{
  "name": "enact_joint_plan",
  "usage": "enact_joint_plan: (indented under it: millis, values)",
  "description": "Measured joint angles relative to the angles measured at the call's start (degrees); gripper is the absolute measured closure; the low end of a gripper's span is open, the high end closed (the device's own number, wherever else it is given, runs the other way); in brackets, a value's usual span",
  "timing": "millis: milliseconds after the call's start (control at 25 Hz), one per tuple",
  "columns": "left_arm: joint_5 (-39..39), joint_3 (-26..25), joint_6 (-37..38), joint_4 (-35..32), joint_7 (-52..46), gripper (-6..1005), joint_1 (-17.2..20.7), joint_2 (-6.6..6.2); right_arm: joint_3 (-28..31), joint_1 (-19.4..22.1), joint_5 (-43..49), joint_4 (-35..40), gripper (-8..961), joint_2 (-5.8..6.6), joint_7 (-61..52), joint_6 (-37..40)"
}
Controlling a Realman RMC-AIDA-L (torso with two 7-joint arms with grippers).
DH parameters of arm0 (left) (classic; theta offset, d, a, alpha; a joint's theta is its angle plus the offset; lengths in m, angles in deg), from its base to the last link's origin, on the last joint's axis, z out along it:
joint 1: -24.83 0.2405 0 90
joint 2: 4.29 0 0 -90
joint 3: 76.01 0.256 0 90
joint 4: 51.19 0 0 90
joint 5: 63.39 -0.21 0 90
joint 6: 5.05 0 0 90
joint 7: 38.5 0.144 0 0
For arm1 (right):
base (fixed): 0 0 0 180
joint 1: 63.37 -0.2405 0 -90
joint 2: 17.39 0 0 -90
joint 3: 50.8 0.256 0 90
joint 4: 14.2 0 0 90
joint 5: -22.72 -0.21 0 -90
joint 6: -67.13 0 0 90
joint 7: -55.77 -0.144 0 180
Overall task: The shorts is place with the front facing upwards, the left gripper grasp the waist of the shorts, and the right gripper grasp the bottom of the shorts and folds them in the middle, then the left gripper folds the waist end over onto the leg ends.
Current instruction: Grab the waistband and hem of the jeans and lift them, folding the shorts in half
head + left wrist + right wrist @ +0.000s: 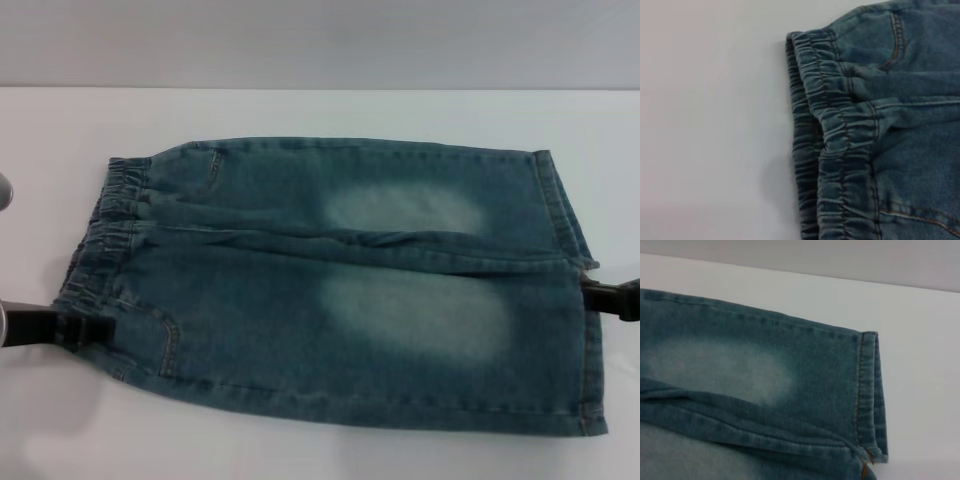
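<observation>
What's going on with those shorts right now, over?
Left gripper at waistband, right gripper at leg hems. Denim shorts flat, unfolded on table. Nothing in the way.

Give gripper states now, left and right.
Left gripper: at the shorts waistband edge, cannot tell.
Right gripper: at the leg hem, cannot tell.

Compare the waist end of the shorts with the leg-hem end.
The waistband is gathered elastic, puckered into ridges; the leg hems lie flat with one straight stitched fold. The waistband lies at the left gripper, the leg hems at the right gripper. Both are the same washed blue denim, flat on the white table.
</observation>
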Motion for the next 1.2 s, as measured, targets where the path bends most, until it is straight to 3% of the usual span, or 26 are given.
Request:
enact_joint_plan:
  millis: [1200]
  values:
    - [-2.7,0.9,0.3,-3.3,-2.9,223,-2.2,-0.13,-0.3,-0.2,0.0,0.6,176,0.05,0.3,0.2]
